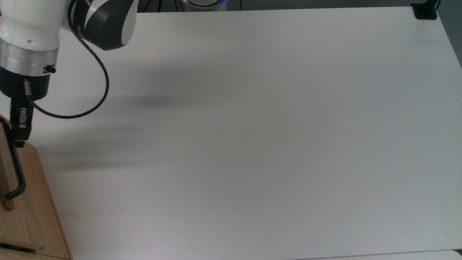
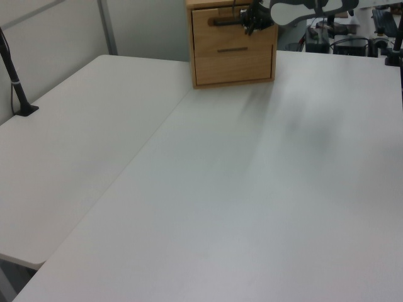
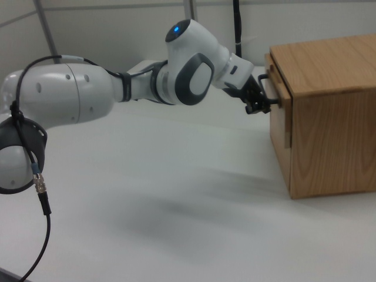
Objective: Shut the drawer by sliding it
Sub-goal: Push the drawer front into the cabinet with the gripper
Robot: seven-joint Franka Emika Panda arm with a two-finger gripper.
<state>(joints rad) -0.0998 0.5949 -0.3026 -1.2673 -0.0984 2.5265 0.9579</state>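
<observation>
Light-wood drawer (image 2: 232, 22), seemingly nearly shut

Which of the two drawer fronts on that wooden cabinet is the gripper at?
The upper drawer, with the black bar handle; the gripper is at that handle. The lower front has none.
</observation>
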